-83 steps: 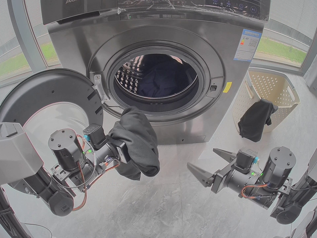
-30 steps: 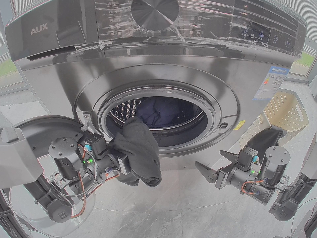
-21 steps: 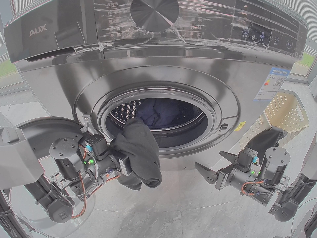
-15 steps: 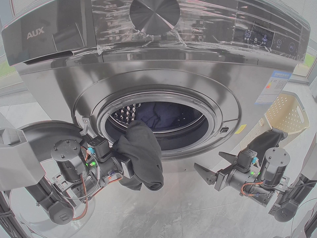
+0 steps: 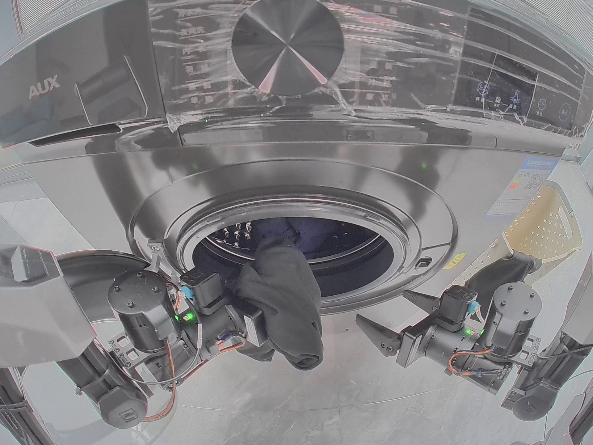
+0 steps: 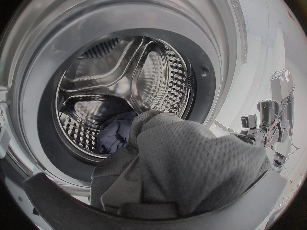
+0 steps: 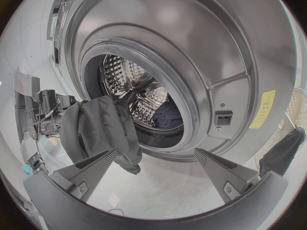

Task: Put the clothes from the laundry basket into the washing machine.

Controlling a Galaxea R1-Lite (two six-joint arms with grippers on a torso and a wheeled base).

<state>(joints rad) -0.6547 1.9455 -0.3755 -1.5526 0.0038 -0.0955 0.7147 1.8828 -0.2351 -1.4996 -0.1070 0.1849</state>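
My left gripper [image 5: 254, 325] is shut on a dark grey garment [image 5: 283, 298] that drapes over its fingers. It holds the garment at the lower left lip of the washing machine's open drum [image 5: 346, 261], and the top fold overlaps the opening. In the left wrist view the garment [image 6: 192, 163] hangs just before the drum [image 6: 121, 80]. Navy clothes [image 5: 281, 227] lie inside. My right gripper [image 5: 384, 309] stands open and holds nothing, low in front of the machine's right side. Behind it, the beige laundry basket [image 5: 546, 224] has a dark garment [image 5: 501, 272] draped over its rim.
The machine's round door [image 5: 80, 267] is swung open at the left, behind my left arm. The grey tiled floor [image 5: 346, 397] in front of the machine is free. The machine's control panel and dial [image 5: 287, 43] loom close above.
The camera has moved closer to the machine. My left gripper has carried the grey garment a little right and toward the drum mouth. My right gripper stays open.
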